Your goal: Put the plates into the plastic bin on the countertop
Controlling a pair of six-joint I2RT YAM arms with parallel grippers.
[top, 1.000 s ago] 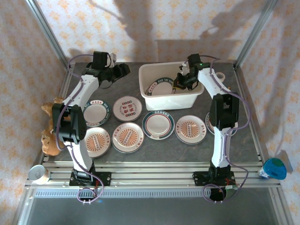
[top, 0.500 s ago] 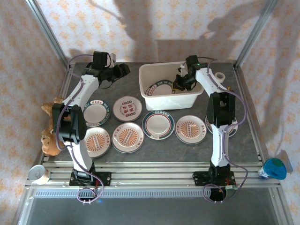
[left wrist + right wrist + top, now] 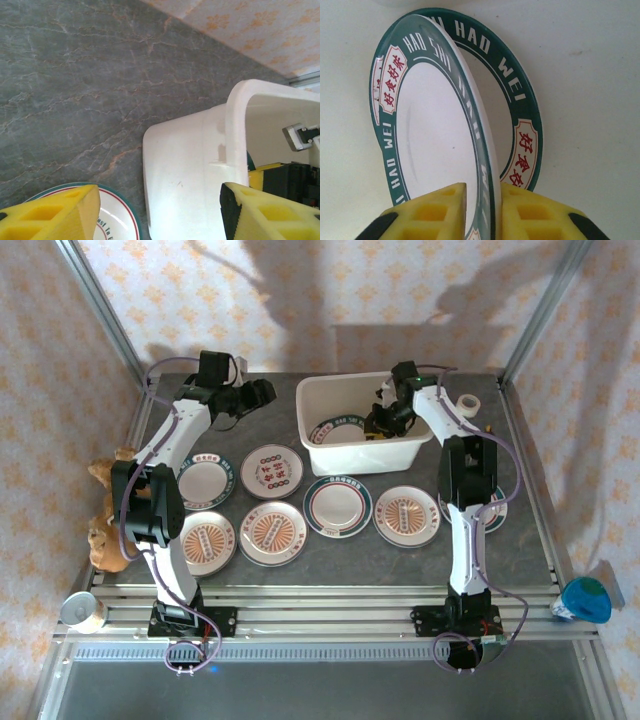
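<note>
The white plastic bin [image 3: 360,454] stands at the back centre of the dark countertop [image 3: 470,560]. My right gripper [image 3: 383,420] reaches down into it. A teal-rimmed plate [image 3: 430,130] stands on edge with its rim between the yellow fingers [image 3: 535,215]. The jaws are slightly parted, with a thin gap on the left side. Another teal-rimmed plate [image 3: 522,115] lies flat on the bin floor [image 3: 590,75] behind it. Several plates [image 3: 272,471] lie in two rows in front of the bin. My left gripper [image 3: 262,392] hovers open and holds nothing, left of the bin [image 3: 190,165], above bare countertop.
A white tape roll [image 3: 468,402] lies right of the bin. Aluminium framing [image 3: 330,585] edges the countertop. Brown toy figures [image 3: 105,530] sit at the left edge. A metal can [image 3: 80,610] and a blue object [image 3: 585,598] rest off the near corners.
My right gripper has moved a little lower inside the bin with the plate, and its jaws have loosened off the rim. The left arm has not moved.
</note>
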